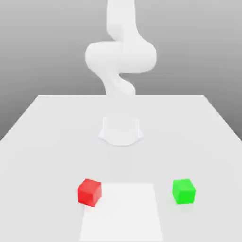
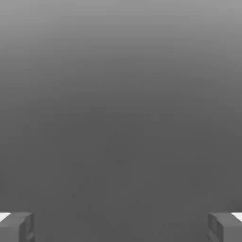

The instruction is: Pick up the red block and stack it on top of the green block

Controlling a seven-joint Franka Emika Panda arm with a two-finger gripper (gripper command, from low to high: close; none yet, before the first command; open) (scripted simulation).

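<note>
The red block point(image 1: 89, 192) rests on the white table point(image 1: 47, 137), near the front on the exterior view's left. The green block point(image 1: 183, 191) sits at the same depth on the exterior view's right, well apart from the red one. The white arm point(image 1: 120, 59) rises from its base point(image 1: 121, 131) at the middle of the table, behind both blocks. In the hand view my gripper point(image 2: 120, 228) is open: its two grey fingertips point(image 2: 16, 227) stand far apart, with nothing between them and plain grey background beyond.
A paler rectangular patch point(image 1: 121, 212) lies at the table's front between the two blocks. The table's edges run off to the left and right toward the front.
</note>
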